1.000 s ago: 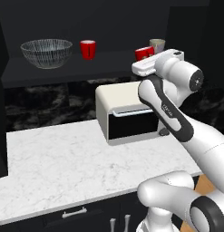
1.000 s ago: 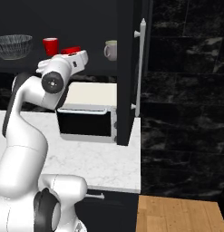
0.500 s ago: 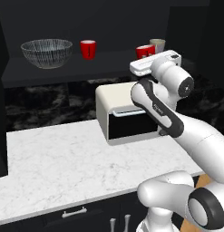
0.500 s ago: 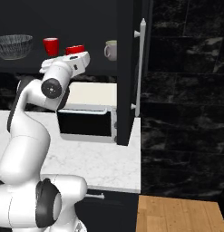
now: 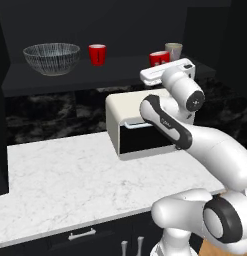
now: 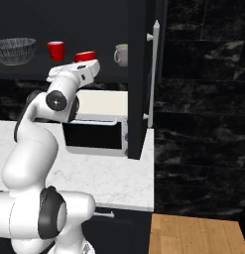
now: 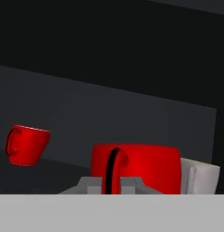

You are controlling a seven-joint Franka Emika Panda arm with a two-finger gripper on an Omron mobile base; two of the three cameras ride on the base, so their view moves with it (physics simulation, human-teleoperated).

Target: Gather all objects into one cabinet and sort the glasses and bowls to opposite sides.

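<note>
The black cabinet's shelf (image 5: pixel 70 80) carries the wide clear ribbed bowl (image 5: pixel 51 57) (image 6: pixel 14 50) at its left end. A red cup (image 5: pixel 97 54) (image 6: pixel 55 50) (image 7: pixel 26 145) stands just right of the bowl. Further right is a second red cup (image 5: pixel 159 57) (image 6: pixel 85 56) (image 7: pixel 140 167), and my gripper (image 5: pixel 157 65) (image 6: pixel 84 63) (image 7: pixel 111 183) is shut on it at its dark handle strip, at shelf level. The grey-beige cup (image 5: pixel 174 51) (image 6: pixel 121 54) (image 7: pixel 199 179) stands close to the right of the held cup.
The cabinet's tall door (image 6: pixel 141 99) stands open at the right, its silver bar handle (image 6: pixel 153 69) facing out. A white toaster oven (image 5: pixel 140 127) (image 6: pixel 96 131) sits on the marble counter (image 5: pixel 60 175) under my forearm. Black drawers run below the counter.
My hand has stayed at the shelf with the red cup, shifting only slightly. The wrist joint behind it has swung lower and nearer the toaster oven.
</note>
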